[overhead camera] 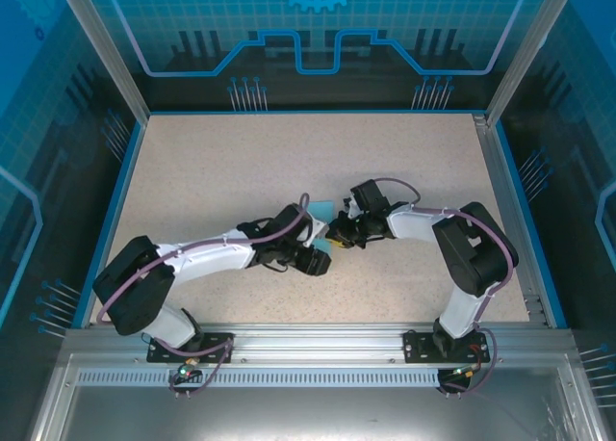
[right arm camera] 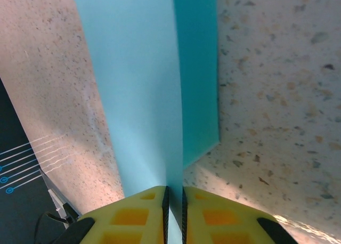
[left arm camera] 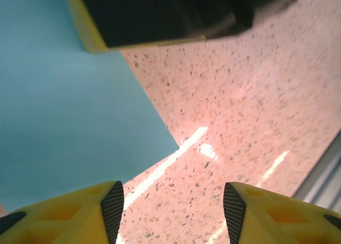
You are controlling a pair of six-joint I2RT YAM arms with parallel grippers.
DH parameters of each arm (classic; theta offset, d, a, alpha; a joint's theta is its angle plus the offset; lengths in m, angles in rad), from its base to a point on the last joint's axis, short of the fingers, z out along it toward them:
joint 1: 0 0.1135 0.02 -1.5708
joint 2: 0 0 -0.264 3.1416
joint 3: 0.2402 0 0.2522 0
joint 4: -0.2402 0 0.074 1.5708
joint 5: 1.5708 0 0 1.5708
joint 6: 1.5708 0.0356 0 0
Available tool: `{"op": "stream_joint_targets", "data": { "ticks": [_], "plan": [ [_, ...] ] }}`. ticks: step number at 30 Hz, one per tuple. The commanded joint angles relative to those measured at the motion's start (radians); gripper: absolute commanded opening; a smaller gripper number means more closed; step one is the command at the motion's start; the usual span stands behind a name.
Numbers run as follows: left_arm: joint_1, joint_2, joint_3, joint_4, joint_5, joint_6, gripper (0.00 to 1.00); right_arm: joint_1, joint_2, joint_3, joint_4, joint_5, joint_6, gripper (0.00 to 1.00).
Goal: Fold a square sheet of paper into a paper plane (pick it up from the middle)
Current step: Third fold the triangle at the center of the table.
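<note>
The square sheet of paper [overhead camera: 319, 210] is light blue and lies folded between the two arms at mid-table. In the right wrist view the paper [right arm camera: 138, 84] runs up from the jaws as two layers with a straight crease between them. My right gripper [right arm camera: 174, 193] is shut on its right edge and shows in the top view as the right gripper [overhead camera: 337, 237]. My left gripper [left arm camera: 173, 201] is open over bare table, with nothing between its pads. The paper [left arm camera: 64, 111] lies to its upper left. The left gripper [overhead camera: 318, 260] sits just in front of the sheet.
The speckled beige table [overhead camera: 289, 162] has a blue rim and dark, blue-patterned walls around it. A metal rail [left arm camera: 325, 175] runs along the near edge. The right gripper's dark body [left arm camera: 176, 12] hangs close above the left gripper's view.
</note>
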Motion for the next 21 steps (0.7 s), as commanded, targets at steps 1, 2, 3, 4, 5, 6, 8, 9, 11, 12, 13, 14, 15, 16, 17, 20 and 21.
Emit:
{"op": "stream_joint_targets", "data": {
  "ticks": [1,2,3,4,5,6,8,9,11,12,13,14,15,16,17,20,21],
  "plan": [
    [-0.08,-0.028,-0.026,-0.009,-0.203,0.107,0.57,-0.001,-0.024,0.025,-0.029,-0.024,0.01,0.16],
    [-0.103,-0.03,-0.035,0.002,-0.233,0.116,0.57,-0.002,-0.023,0.025,-0.029,-0.025,0.011,0.16],
    [-0.123,-0.028,-0.042,0.017,-0.272,0.12,0.58,-0.002,-0.024,0.026,-0.03,-0.025,0.01,0.16],
    [-0.141,-0.022,-0.042,0.025,-0.312,0.129,0.59,-0.003,-0.024,0.026,-0.031,-0.025,0.01,0.16],
    [-0.158,-0.013,-0.041,0.025,-0.359,0.138,0.59,-0.002,-0.024,0.026,-0.031,-0.027,0.01,0.16],
    [-0.171,-0.004,-0.037,0.028,-0.397,0.145,0.59,-0.002,-0.024,0.026,-0.031,-0.029,0.012,0.16],
    [-0.194,0.014,-0.035,0.043,-0.464,0.165,0.59,-0.004,-0.023,0.026,-0.031,-0.031,0.013,0.16],
    [-0.204,0.022,-0.033,0.053,-0.49,0.17,0.59,-0.004,-0.022,0.026,-0.031,-0.033,0.013,0.16],
    [-0.228,0.043,-0.032,0.08,-0.549,0.181,0.59,-0.006,-0.02,0.026,-0.029,-0.032,0.017,0.16],
    [-0.234,0.054,-0.031,0.093,-0.563,0.185,0.59,-0.007,-0.019,0.026,-0.025,-0.036,0.017,0.16],
    [-0.24,0.064,-0.026,0.101,-0.58,0.187,0.59,-0.009,-0.017,0.026,-0.023,-0.039,0.019,0.16],
    [-0.243,0.076,-0.021,0.108,-0.586,0.19,0.59,-0.01,-0.015,0.026,-0.021,-0.043,0.021,0.16],
    [-0.247,0.087,-0.018,0.115,-0.596,0.192,0.59,-0.012,-0.013,0.026,-0.016,-0.046,0.023,0.16],
    [-0.25,0.097,-0.013,0.121,-0.61,0.196,0.59,-0.011,-0.013,0.025,-0.013,-0.046,0.025,0.17],
    [-0.252,0.109,-0.008,0.125,-0.621,0.197,0.59,-0.013,-0.013,0.023,-0.012,-0.045,0.025,0.17],
    [-0.252,0.129,0.004,0.139,-0.641,0.199,0.59,-0.016,-0.014,0.022,-0.016,-0.049,0.025,0.17],
    [-0.253,0.132,0.006,0.141,-0.648,0.196,0.58,-0.016,-0.014,0.022,-0.018,-0.048,0.024,0.17]
  ]
}}
